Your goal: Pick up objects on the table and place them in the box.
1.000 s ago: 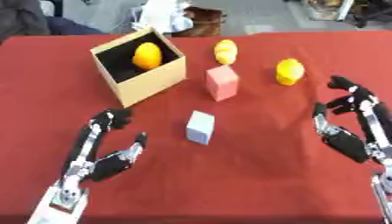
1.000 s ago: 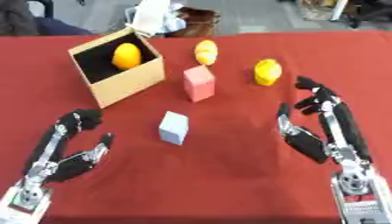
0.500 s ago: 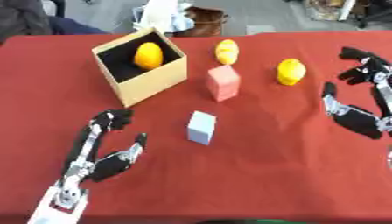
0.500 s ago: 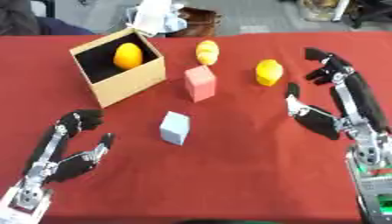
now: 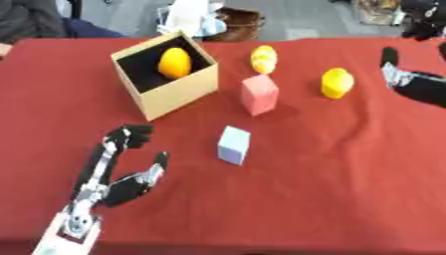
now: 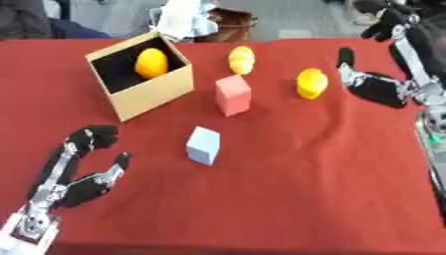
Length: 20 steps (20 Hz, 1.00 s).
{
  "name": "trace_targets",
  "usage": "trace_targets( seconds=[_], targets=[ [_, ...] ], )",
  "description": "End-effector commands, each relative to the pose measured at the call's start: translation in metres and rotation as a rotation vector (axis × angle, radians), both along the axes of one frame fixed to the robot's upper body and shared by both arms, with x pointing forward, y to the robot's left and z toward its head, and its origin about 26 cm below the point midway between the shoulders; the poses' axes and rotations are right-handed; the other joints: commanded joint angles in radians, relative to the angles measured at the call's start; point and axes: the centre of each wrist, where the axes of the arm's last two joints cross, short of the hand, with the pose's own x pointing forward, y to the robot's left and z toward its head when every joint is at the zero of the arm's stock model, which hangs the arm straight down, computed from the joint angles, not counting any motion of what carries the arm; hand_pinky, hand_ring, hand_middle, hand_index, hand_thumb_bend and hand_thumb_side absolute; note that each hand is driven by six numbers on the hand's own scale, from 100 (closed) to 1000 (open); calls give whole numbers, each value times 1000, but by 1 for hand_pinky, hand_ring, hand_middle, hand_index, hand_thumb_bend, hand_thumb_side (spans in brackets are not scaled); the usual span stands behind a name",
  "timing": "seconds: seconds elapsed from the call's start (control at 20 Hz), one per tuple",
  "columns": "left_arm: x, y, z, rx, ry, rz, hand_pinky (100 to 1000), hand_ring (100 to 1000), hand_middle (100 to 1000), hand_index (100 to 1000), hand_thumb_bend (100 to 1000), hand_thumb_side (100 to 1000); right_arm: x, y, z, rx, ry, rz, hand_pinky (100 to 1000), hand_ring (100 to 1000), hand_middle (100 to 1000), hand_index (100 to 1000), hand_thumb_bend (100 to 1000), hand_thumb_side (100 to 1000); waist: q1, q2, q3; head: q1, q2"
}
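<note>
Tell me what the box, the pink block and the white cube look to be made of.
Box: probably cardboard, matte tan walls with thin edges and a dark inside. Pink block: possibly foam or painted wood, matte, flat faces, no shine. White cube: similar, matte and pale; the look does not settle foam, wood or plastic.

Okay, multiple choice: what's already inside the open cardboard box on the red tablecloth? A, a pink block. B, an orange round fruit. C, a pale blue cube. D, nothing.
B: an orange round fruit lies inside the open cardboard box, while the pink block and pale blue cube stand outside on the cloth.
</note>
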Motion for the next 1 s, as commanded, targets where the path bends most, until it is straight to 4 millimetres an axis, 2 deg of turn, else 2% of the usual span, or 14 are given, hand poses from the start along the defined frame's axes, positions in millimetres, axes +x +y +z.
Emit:
trace_targets(
  seconds=[0.05, 0.2, 0.4, 0.6, 1.0],
  targets=[
    [3, 1, 10, 14, -31, -21, 767, 740, 714, 800, 334, 335, 19, -19, 21, -58, 18, -50, 701, 691, 843, 929, 100, 203, -15, -1, 11, -16, -2],
    [3, 0, 11, 14, -34, -27, 767, 740, 714, 800, 334, 335, 37, -27, 24, -52, 52, -64, 701, 691, 843, 929, 100, 203, -17, 3, 19, -21, -7],
    [3, 0, 11, 14, -34, -28, 767, 740, 714, 800, 334, 335, 42, -31, 22, -49, 55, -63, 701, 691, 843, 929, 100, 203, -17, 3, 19, -22, -8],
    [6, -3, 15, 19, -46, -52, 767, 740, 714, 802, 332, 342, 54, -38, 27, -35, 110, -148, 737, 724, 838, 918, 100, 213, -22, 17, 53, -61, -37],
    [6, -7, 15, 17, -40, -75, 768, 741, 714, 803, 331, 343, 91, -22, 18, -28, 358, -306, 738, 729, 832, 916, 100, 259, -19, 16, 70, -89, -37]
  ],
)
